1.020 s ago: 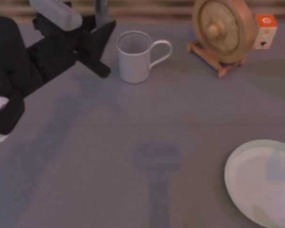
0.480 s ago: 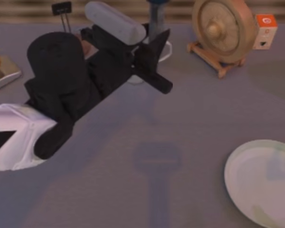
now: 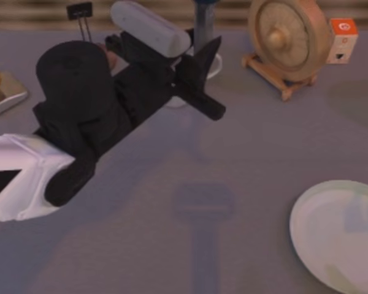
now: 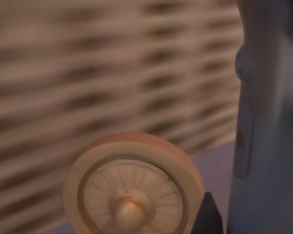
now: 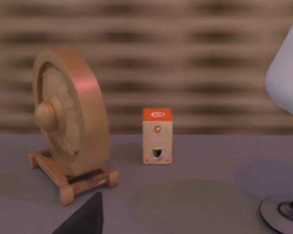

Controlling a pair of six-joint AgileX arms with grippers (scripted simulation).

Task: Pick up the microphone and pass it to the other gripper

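The microphone point(image 3: 203, 27) is held upright in the air, its silver-grey handle rising to a dark navy head at the top view's upper edge. My left gripper point(image 3: 199, 73) is shut on the handle, the arm reaching in from the left. In the left wrist view the handle point(image 4: 268, 122) fills one side, next to a dark fingertip point(image 4: 211, 217). My right arm is outside the top view. My right gripper point(image 5: 85, 222) shows only as a dark tip in its own wrist view, over bare table.
A white mug point(image 3: 216, 64) is mostly hidden under the left gripper. At the back right stand a wooden wheel point(image 3: 288, 33) and an orange-and-white box point(image 3: 343, 40). A pale plate point(image 3: 340, 236) lies front right. A black clip point(image 3: 80, 12) stands back left.
Over the last second my left arm swung right with the microphone and now covers the mug. In the last half second it barely moved.
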